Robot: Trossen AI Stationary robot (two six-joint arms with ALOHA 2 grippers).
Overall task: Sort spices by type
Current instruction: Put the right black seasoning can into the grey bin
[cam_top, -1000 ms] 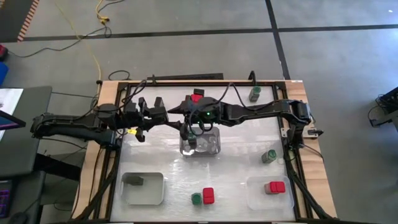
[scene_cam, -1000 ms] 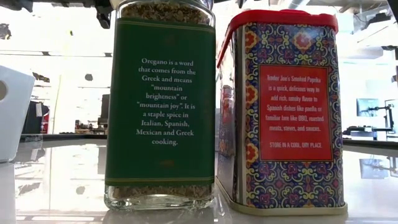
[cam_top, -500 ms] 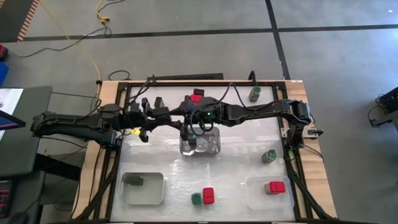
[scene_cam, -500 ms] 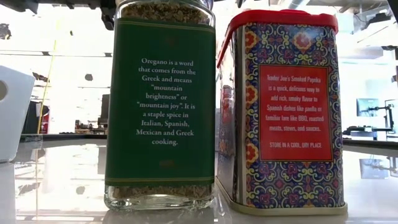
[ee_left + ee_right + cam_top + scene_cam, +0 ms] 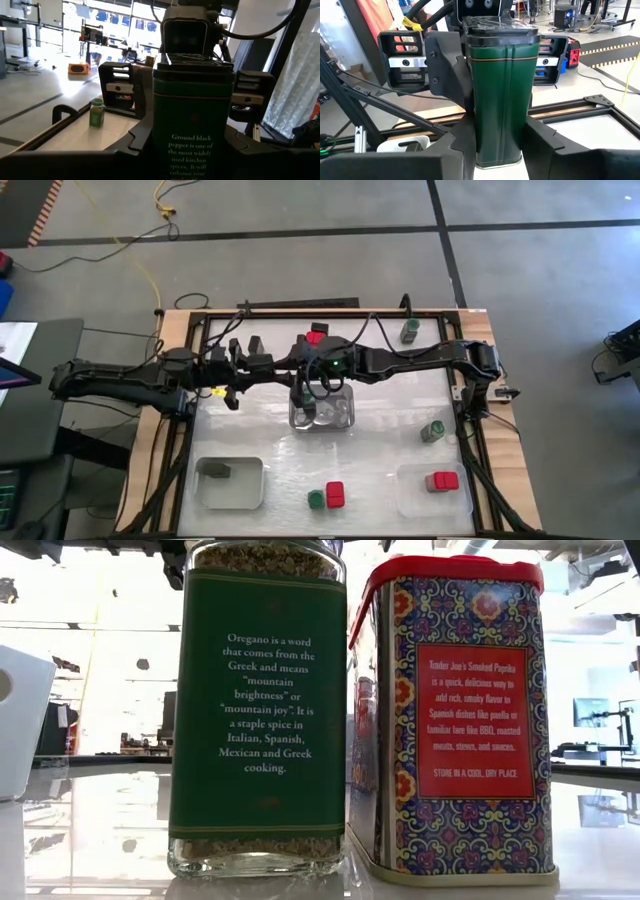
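Handover mid-air over bench (image 5: 400,465) | left tool (image 5: 192,150) clamps black pepper tin (image 5: 193,110) | right tool (image 5: 495,150) clenched on same tin | clear tray (image 5: 335,420) below

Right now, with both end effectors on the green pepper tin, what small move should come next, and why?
Probably open the right end effector. Both it and the left end effector are shut on the same black pepper tin, so one of them must let go before the tin can travel anywhere.

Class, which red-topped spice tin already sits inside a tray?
The red-topped tin in the right-hand tray; the others stand outside any tray.
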